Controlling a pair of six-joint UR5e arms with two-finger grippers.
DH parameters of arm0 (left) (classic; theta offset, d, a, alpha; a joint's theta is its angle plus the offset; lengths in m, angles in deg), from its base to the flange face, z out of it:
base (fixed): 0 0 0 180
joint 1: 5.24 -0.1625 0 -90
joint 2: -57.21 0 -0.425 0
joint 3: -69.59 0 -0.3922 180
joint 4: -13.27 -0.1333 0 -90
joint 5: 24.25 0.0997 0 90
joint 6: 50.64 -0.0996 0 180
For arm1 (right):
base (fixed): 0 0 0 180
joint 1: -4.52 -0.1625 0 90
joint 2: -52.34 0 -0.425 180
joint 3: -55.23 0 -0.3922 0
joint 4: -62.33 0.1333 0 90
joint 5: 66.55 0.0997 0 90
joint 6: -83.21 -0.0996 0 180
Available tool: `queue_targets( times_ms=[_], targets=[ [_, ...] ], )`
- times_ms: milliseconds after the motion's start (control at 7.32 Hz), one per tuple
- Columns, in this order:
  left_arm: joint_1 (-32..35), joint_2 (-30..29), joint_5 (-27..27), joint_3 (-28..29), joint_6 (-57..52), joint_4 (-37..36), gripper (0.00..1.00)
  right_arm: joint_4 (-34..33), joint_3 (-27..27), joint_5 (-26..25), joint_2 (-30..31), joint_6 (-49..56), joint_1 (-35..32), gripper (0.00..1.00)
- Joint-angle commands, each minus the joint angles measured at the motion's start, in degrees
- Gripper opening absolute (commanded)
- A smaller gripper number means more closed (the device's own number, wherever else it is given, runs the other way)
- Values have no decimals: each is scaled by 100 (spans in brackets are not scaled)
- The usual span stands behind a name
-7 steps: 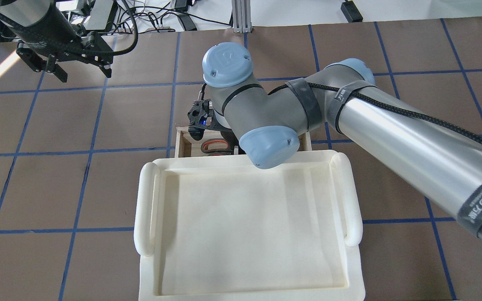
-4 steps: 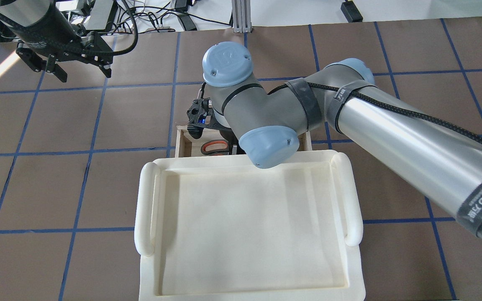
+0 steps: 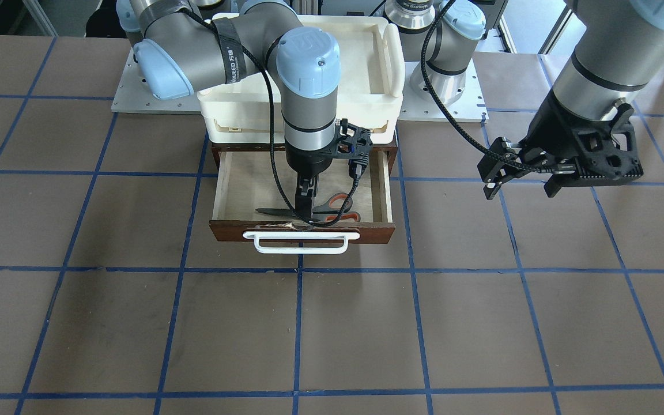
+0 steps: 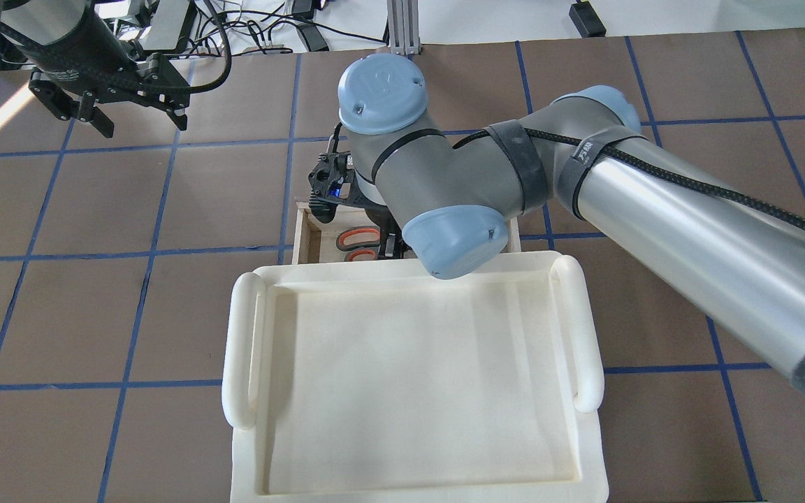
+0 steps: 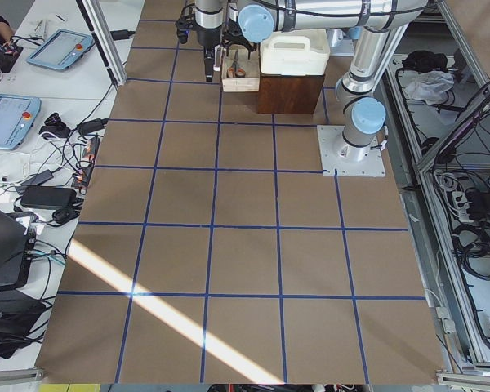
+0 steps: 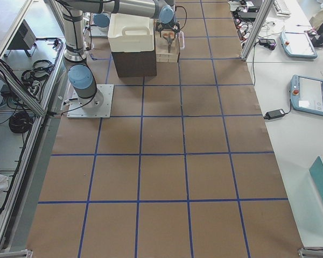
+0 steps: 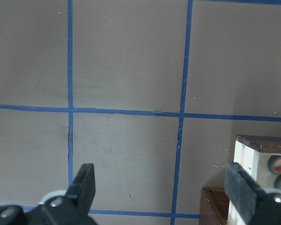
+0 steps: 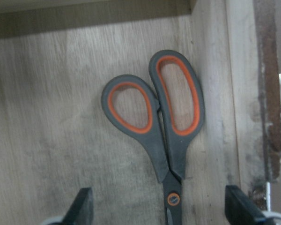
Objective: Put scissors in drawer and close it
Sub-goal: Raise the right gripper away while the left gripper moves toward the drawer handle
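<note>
The scissors (image 8: 165,150), grey handles with orange-red linings, lie flat on the pale floor of the open drawer (image 3: 234,184), against its front wall. They also show in the front view (image 3: 336,203) and the overhead view (image 4: 357,237). My right gripper (image 8: 161,211) is open just above them, one finger on each side of the pivot and touching nothing; in the front view (image 3: 307,202) it points straight down into the drawer. My left gripper (image 4: 142,122) is open and empty, far off to the drawer's left above the table. The drawer's white bar handle (image 3: 300,242) faces away from the robot.
A cream-white tray (image 4: 242,349) sits on top of the dark cabinet behind the drawer. The right arm's wrist (image 4: 444,209) hides most of the drawer in the overhead view. A corner of the drawer (image 7: 253,150) shows in the left wrist view.
The right arm has lifted a little and both scissor loops now show beside it in the drawer. The left arm has not moved.
</note>
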Motion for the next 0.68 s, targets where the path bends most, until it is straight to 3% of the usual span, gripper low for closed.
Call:
queue_targets(
  times_ms=[0,410,546],
  targets=[
    [-6,-68,-41,6,1,-19,100,143,-66,-3,206,18,77,99],
    [-6,-243,-76,6,9,-10,100,1528,-1197,190,286,272,629,98],
    [2,-270,-51,15,18,-123,100,1610,-1296,217,390,352,979,99]
  ],
)
